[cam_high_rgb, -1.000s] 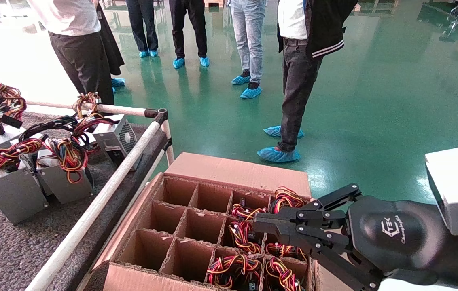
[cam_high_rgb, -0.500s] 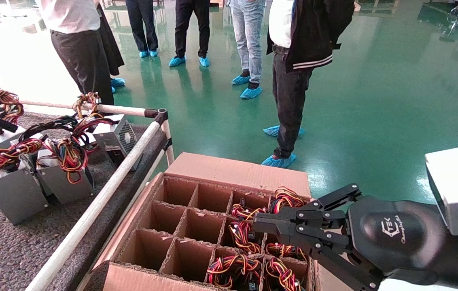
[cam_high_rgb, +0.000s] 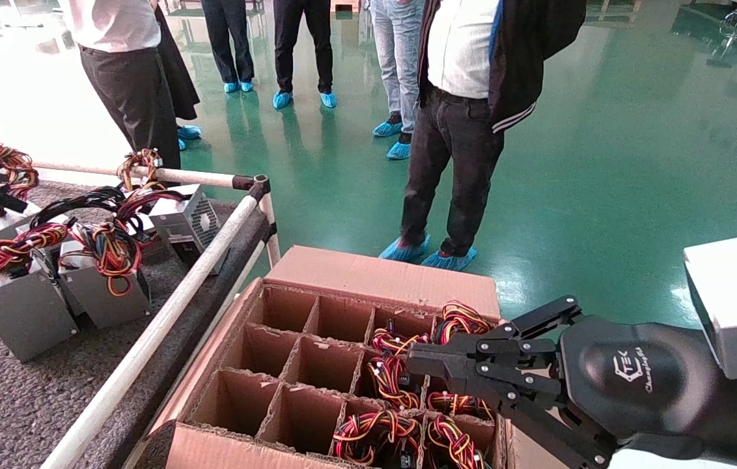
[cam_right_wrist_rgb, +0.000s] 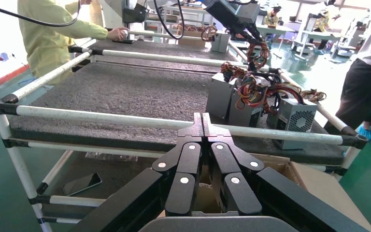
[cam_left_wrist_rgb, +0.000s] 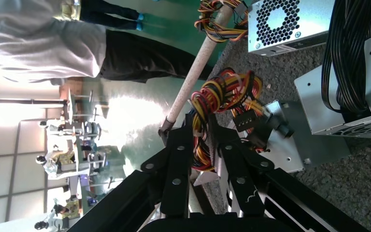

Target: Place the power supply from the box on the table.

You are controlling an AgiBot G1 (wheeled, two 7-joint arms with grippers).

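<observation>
Glossy green factory floor (cam_high_rgb: 603, 150) spreads behind the work, with several onlookers in blue shoe covers; one in a dark jacket (cam_high_rgb: 472, 98) stands just beyond the box (cam_high_rgb: 381, 277).

On the left, the left claw (cam_left_wrist_rgb: 204, 140) is pinched on the red, yellow and orange wire bundle (cam_left_wrist_rgb: 222, 99) of a power supply (cam_left_wrist_rgb: 290, 140), whose grey sheet-metal case sits low over the bench (cam_high_rgb: 10, 404) beside the units already set down (cam_high_rgb: 17, 306). The right claw (cam_high_rgb: 422, 365) hovers over the box's right-hand cells with its fingers pressed together and nothing in them.

Risks, as I judge them: the hold is on soft, springy wires rather than on the rigid case, so the unit may swing or slip and knock the neighbouring supplies, whose loose cable tails (cam_high_rgb: 108, 244) could snag the fingers when they withdraw. Setting it near the white pipe rail (cam_high_rgb: 166, 326) could leave it tipping over the edge. The onlooker so close to the box could be brushed by a reaching arm.

The bench mat is coarse, grey and speckled, likely grippy. The cases are hard, sharp-cornered and perforated on the fan face (cam_left_wrist_rgb: 282, 21). Corrugated dividers (cam_high_rgb: 303, 355) form square cells, thin and easily bent; the left ones are empty, the right ones hold coiled wires (cam_high_rgb: 394, 374).
</observation>
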